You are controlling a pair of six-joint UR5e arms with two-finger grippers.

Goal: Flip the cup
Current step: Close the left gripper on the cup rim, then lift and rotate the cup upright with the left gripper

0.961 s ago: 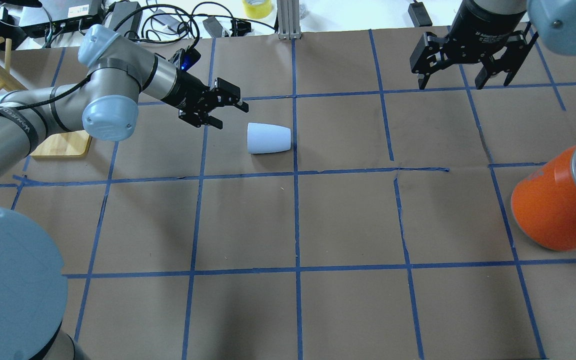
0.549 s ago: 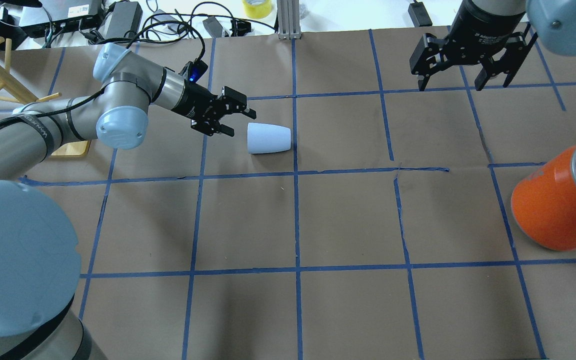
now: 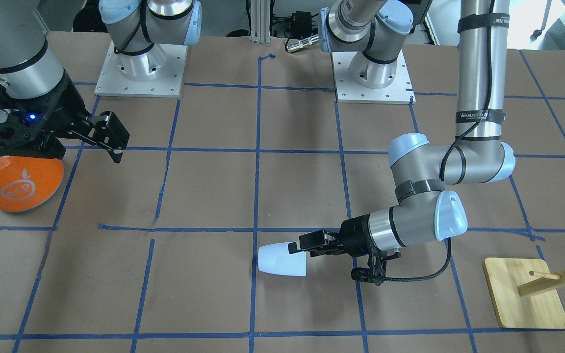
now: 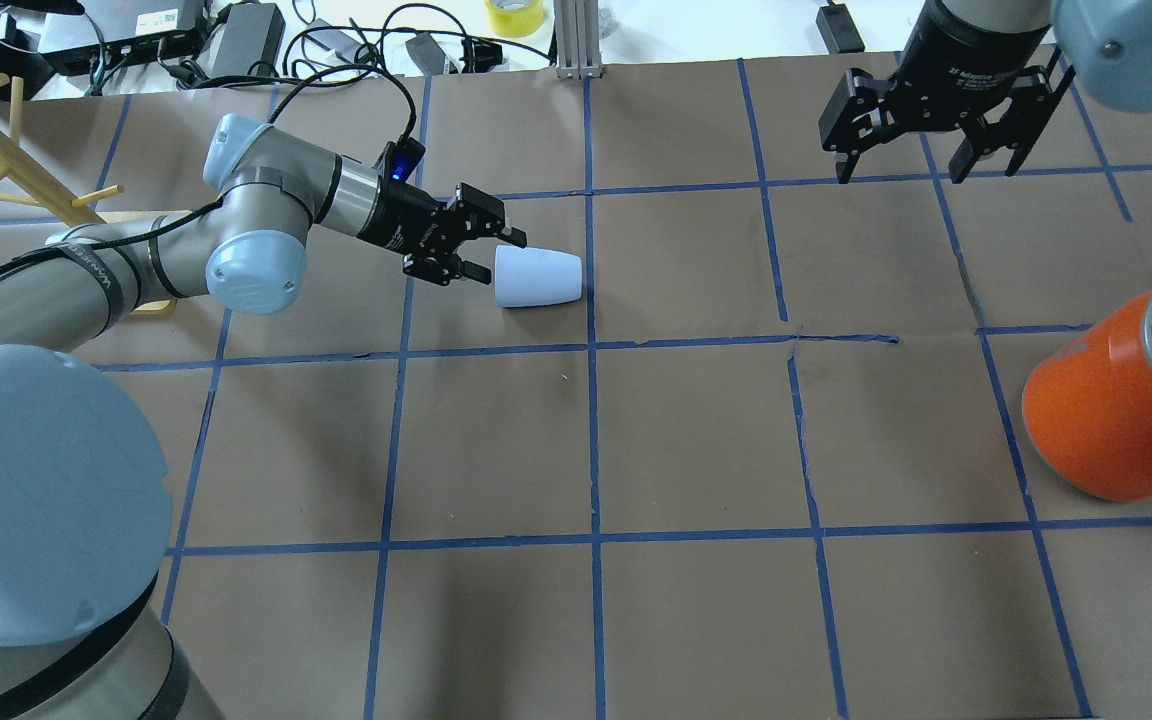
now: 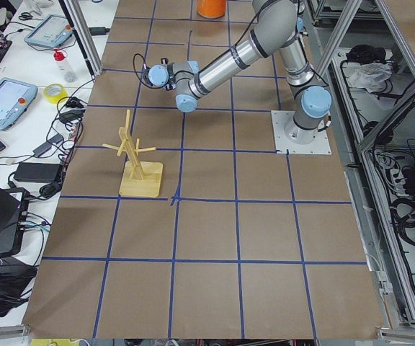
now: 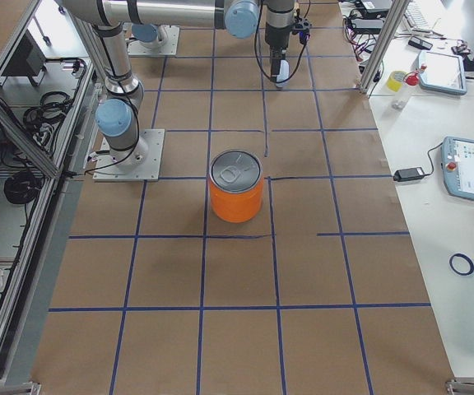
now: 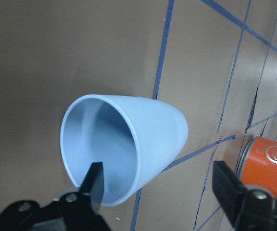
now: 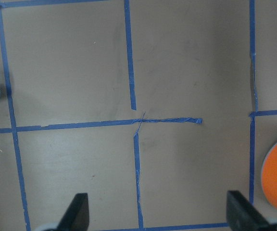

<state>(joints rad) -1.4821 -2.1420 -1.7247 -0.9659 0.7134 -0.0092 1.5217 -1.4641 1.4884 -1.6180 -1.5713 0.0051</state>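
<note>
Overhead view. Cup (image 4: 537, 277) on its side on the table (image 4: 696, 450), mouth toward 9 o'clock, base toward 3. Left gripper (image 4: 502, 257) at the mouth, fingers spread wide, one at the opening, the other outside the wall, not closed on it. Right gripper (image 4: 924, 165) at the cup's 2 o'clock, fingers wide. Orange can (image 4: 1096, 420) at 4 o'clock, well apart.

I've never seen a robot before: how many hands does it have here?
2. The left hand is open at the mouth of the cup lying on its side, one finger just short of the rim; the right hand hangs open above the table, empty.
</note>
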